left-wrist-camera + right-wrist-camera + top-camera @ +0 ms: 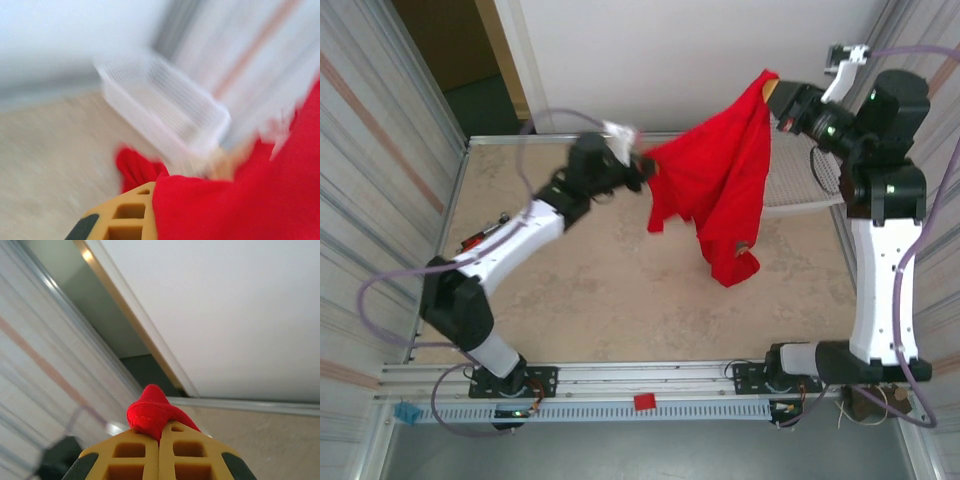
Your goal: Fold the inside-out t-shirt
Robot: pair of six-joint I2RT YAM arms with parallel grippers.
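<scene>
T-shirt aloft — tight in left claw, right claw

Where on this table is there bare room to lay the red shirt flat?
The widest bare stretch of the beige tabletop lies near-centre, bordered by the left arm, the right arm and the near rail, in front of the hanging bright red cloth t-shirt. The far right is crowded by the white mesh plastic basket.

White mesh basket sits at the far right of the beige table, plus a little red block and blue bit on the front rail.
</scene>
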